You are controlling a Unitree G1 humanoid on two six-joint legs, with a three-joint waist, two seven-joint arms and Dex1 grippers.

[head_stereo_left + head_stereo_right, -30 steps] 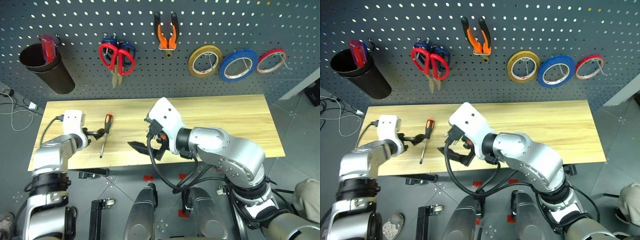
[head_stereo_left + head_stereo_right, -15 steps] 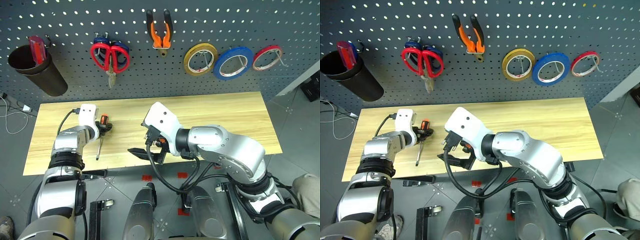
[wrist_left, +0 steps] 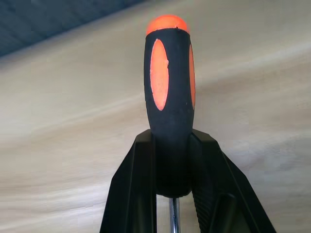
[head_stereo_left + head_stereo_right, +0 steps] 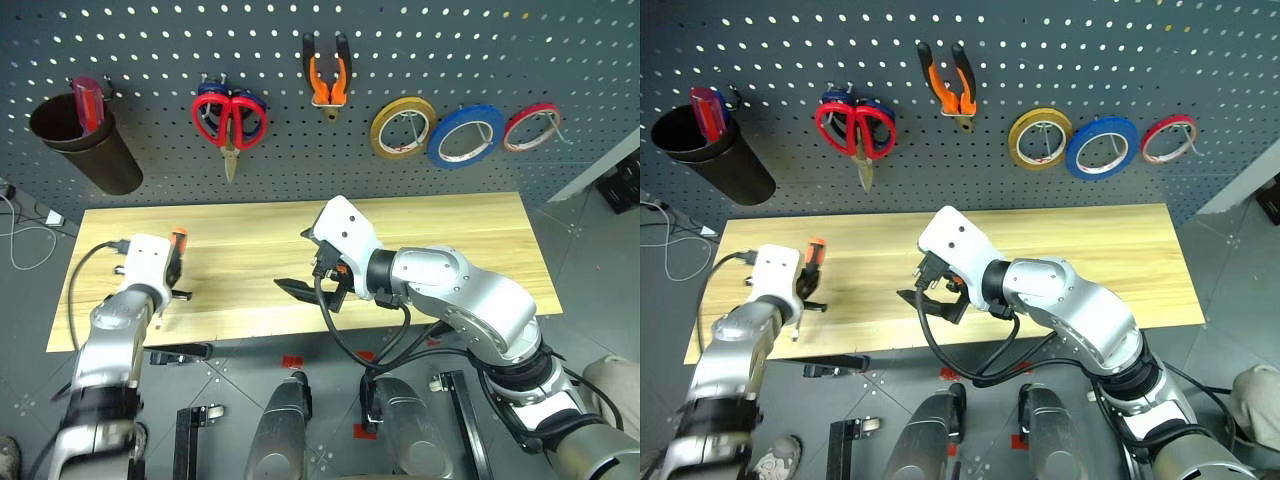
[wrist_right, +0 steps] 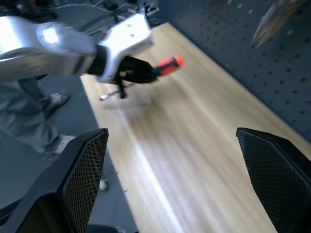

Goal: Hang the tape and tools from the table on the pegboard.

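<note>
My left gripper (image 3: 171, 141) is shut on the black-and-orange handle of the screwdriver (image 3: 169, 92). It holds the tool over the left front of the table (image 4: 450, 235), orange end towards the pegboard (image 4: 560, 50). My right gripper (image 4: 312, 290) stands open over the table's front middle with nothing between its black fingers (image 5: 73, 189). On the pegboard hang the red-looped scissors (image 4: 230, 118), the orange-and-black pliers (image 4: 328, 75) and the blue tape (image 4: 465, 135).
A yellow tape ring (image 4: 403, 125) and a thin red ring (image 4: 532, 125) hang beside the blue one. Blue-looped scissors sit behind the red ones. A dark cup (image 4: 85, 150) with a red-handled item hangs at the pegboard's left. Cables lie on the floor at the left.
My left gripper has shut on the screwdriver's handle, tilting its orange end up. The right arm has barely moved. The camera shifted.
</note>
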